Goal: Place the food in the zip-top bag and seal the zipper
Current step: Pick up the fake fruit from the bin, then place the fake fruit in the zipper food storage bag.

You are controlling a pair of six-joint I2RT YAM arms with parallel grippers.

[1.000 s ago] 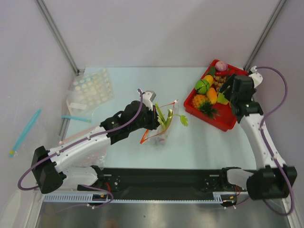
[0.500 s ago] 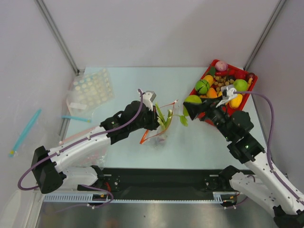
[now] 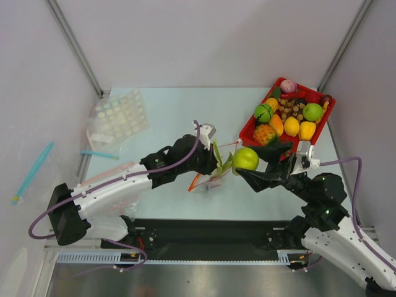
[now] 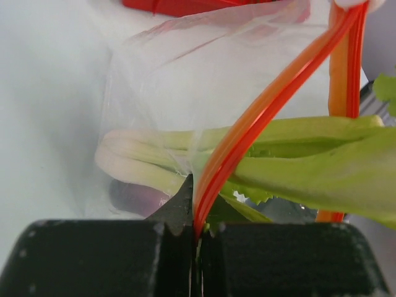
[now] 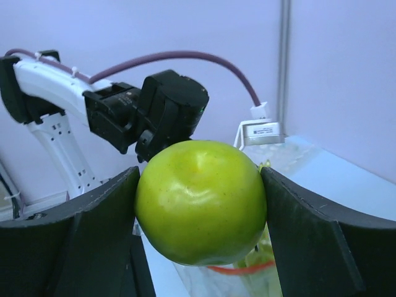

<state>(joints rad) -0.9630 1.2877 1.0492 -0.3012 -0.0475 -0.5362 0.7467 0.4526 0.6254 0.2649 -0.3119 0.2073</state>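
Observation:
My right gripper (image 3: 249, 162) is shut on the green pear (image 3: 245, 158), its two fingers pressed on either side of the pear (image 5: 201, 201), and holds it in the air just right of the zip-top bag (image 3: 210, 177). My left gripper (image 4: 198, 232) is shut on the red-orange zipper (image 4: 247, 130) and holds the bag's mouth up and open. Inside the clear bag lie the leek (image 4: 161, 151), with its green leaves sticking out of the mouth, and the dark purple eggplant (image 4: 133, 195). From above, the left gripper (image 3: 209, 162) sits at the bag's left side.
A red tray (image 3: 249, 129) of several toy fruits stands at the back right. Clear bags with a blue strip (image 3: 99, 154) and a pale pink strip (image 3: 105, 174), and a dotted plastic sheet (image 3: 117, 114), lie at the left. Slanted metal poles stand at both back corners.
The right arm swung from the red tray to the bag's mouth, carrying the green pear. The left arm shifted slightly right, still holding the bag's zipper.

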